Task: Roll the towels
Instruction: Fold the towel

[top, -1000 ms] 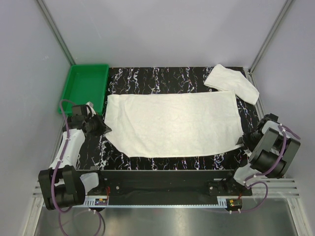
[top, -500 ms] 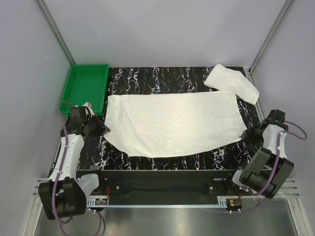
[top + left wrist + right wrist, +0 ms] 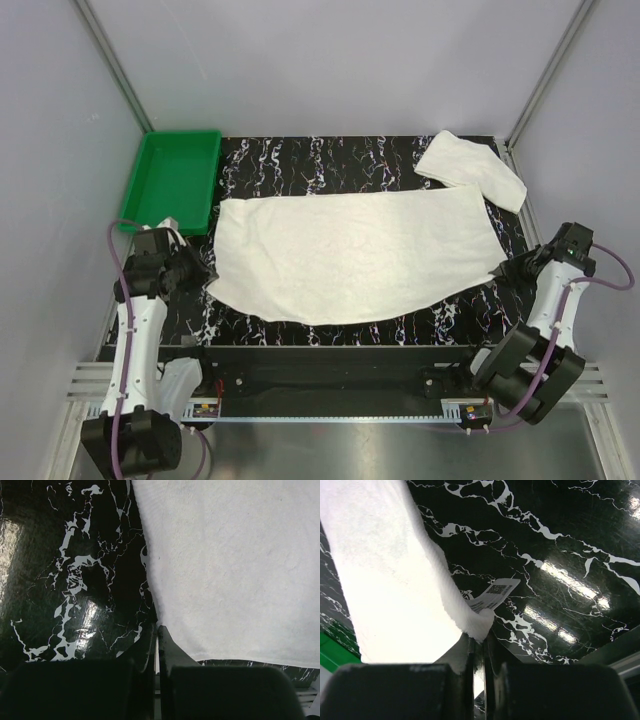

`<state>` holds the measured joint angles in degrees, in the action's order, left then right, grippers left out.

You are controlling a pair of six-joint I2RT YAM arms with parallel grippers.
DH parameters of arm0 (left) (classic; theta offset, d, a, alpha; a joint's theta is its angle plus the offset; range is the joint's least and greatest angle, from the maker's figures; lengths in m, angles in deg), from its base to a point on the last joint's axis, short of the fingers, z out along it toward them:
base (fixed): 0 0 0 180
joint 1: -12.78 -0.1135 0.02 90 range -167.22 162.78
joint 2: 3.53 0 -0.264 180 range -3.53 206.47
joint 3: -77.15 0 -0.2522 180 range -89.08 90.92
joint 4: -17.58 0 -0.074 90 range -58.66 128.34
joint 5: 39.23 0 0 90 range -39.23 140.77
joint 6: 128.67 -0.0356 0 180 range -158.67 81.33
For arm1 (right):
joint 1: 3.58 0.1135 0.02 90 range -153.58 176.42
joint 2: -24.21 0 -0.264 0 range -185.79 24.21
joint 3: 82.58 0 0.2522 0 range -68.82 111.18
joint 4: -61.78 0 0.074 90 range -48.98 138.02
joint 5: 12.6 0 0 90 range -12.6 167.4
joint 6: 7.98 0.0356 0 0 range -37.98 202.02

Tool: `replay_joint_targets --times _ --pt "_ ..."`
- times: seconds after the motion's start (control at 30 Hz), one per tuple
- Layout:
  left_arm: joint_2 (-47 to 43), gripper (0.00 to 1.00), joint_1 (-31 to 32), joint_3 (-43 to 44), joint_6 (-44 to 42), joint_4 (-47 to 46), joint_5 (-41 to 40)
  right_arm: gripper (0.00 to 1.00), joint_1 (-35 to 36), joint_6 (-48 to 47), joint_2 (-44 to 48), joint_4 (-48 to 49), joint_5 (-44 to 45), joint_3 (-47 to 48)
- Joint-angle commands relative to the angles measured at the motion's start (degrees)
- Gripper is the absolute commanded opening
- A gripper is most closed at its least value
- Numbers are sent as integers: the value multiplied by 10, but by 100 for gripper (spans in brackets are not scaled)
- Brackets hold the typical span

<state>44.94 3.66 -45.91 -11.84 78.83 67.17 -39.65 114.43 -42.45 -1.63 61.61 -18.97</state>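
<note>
Pinching the near corners of a white towel (image 3: 350, 255) that lies flat across the middle of the black table (image 3: 300, 155) are two claws. The right claw (image 3: 479, 639) is clamped on the near-right corner, beside a tag (image 3: 495, 594). The left claw (image 3: 157, 632) is closed, apparently on the near-left corner. A second towel (image 3: 470, 168) lies folded at the far-right corner. Rolling well likely means lifting both corners evenly and turning them over together, edge straight
</note>
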Motion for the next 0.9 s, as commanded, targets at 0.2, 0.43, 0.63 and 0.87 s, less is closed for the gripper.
replay_joint_targets --times 0.2,0.43,0.63,0.87 --pt "21 0 2 25 23 -14 27 0 -7 24 20 16 -49 19" --pt "126 0 2 71 34 -77 32 0 -6 42 -73 71 -100 53" --pt "231 0 2 144 54 -117 28 0 6 57 -155 109 -96 124" --pt "345 0 2 232 72 -143 22 0 60 83 -267 133 -72 201"
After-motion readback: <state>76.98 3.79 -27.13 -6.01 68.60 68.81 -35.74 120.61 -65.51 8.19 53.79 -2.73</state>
